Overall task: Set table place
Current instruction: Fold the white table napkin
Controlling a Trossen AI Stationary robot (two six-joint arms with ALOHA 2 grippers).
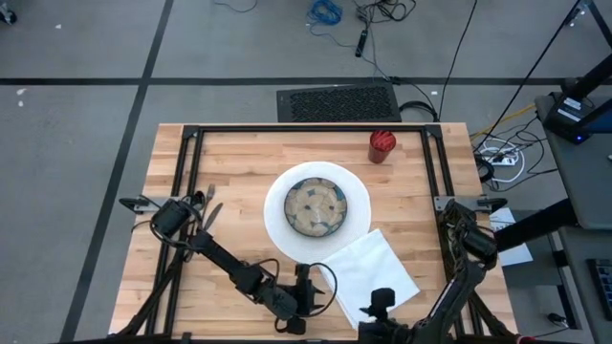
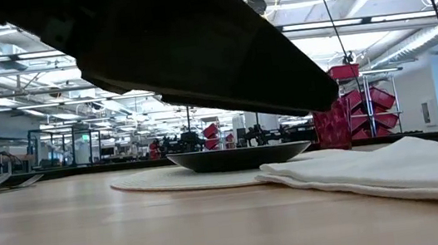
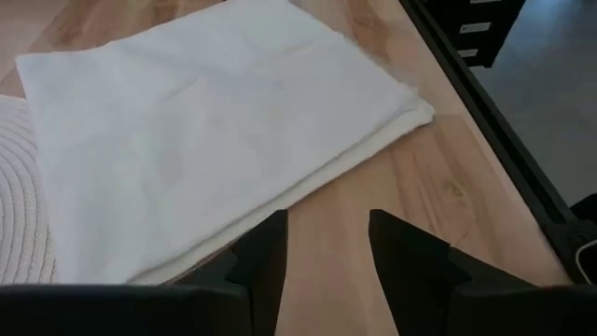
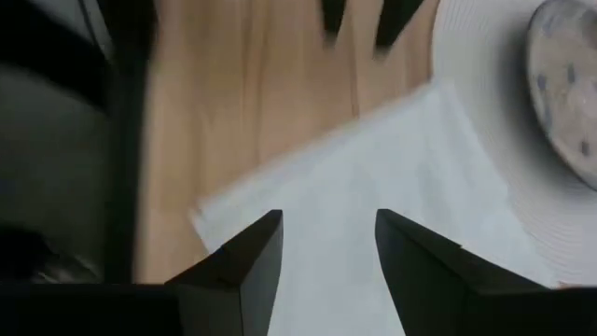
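A folded white napkin (image 1: 373, 272) (image 3: 205, 121) (image 4: 373, 159) lies flat on the table (image 1: 229, 153), near its front edge, with one edge at the rim of a round white placemat (image 1: 277, 215). A patterned bowl (image 1: 316, 207) (image 2: 236, 157) sits on the placemat. My left gripper (image 1: 316, 291) (image 3: 326, 243) hovers open over bare wood just left of the napkin. My right gripper (image 1: 381, 304) (image 4: 328, 233) stands open above the napkin's near part, tilted down. Neither holds anything.
A red cup (image 1: 382, 146) (image 2: 333, 129) stands at the far right. A fork and knife (image 1: 206, 199) lie at the left by the left arm's base. A black frame rail (image 3: 485, 112) runs along the table's edge. An arm (image 2: 192, 42) spans the top of the low view.
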